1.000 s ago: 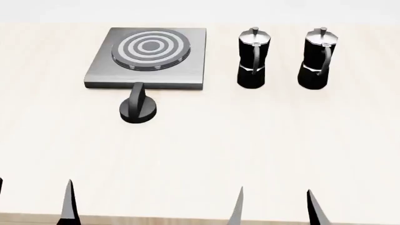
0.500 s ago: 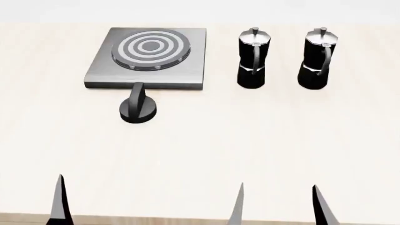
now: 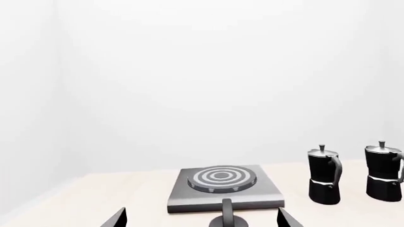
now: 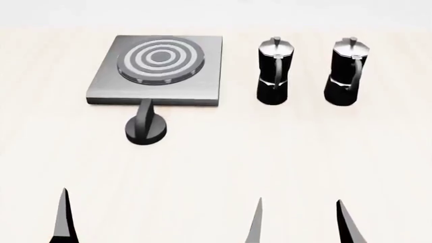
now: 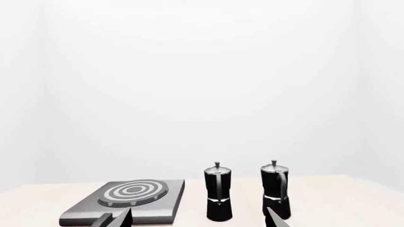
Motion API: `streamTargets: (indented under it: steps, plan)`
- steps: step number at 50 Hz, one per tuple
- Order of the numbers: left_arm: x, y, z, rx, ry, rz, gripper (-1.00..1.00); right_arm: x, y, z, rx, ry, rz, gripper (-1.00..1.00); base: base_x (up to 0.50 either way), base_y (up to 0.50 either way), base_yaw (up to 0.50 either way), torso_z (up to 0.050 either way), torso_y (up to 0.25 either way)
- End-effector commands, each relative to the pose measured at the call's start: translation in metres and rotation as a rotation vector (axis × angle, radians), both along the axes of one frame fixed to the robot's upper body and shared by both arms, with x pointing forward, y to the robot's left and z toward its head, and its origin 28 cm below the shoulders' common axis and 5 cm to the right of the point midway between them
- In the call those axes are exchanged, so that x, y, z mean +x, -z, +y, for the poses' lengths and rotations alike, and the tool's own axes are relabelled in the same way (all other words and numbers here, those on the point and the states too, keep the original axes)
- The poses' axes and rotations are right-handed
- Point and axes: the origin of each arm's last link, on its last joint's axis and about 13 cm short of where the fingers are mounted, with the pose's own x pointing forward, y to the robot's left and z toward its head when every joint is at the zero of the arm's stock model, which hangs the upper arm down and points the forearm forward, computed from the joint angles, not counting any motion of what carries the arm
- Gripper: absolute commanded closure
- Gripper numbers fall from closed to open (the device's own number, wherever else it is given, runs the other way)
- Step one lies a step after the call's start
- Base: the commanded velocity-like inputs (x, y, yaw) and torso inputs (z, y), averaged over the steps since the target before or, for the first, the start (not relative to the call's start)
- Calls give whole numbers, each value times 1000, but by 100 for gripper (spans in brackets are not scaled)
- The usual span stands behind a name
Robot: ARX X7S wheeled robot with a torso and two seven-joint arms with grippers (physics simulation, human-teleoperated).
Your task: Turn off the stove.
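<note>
Head view: both grippers, left (image 3: pixel 200 218) and right (image 4: pixel 300 223), fingers apart and empty, hover well short of the stove (image 4: pixel 157 68) and its knob (image 4: pixel 145 127).

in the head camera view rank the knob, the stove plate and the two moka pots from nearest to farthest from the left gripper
1. Knob, ahead of the left gripper, slightly to its right.
2. Stove, just behind the knob.
3. Nearer moka pot, right of the stove.
4. Far moka pot, rightmost.

Stove (image 5: pixel 129 201) beside two moka pots (image 5: pixel 218 198); knob (image 5: pixel 101 221) apparently at its edge.
</note>
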Motion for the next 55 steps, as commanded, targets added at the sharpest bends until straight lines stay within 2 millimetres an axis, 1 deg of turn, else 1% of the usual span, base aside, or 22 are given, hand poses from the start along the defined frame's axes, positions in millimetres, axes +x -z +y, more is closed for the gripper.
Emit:
streamTargets:
  steps: [1, 55]
  plan:
    - [2, 1, 2, 0, -11, -7, -100, 2, 1, -2, -7, 7, 0, -100, 145, 0, 0, 0, 0]
    - [1, 3, 2, 1, -10, -2, -100, 2, 1, -3, -4, 4, 6, -100, 145, 0, 0, 0, 0]
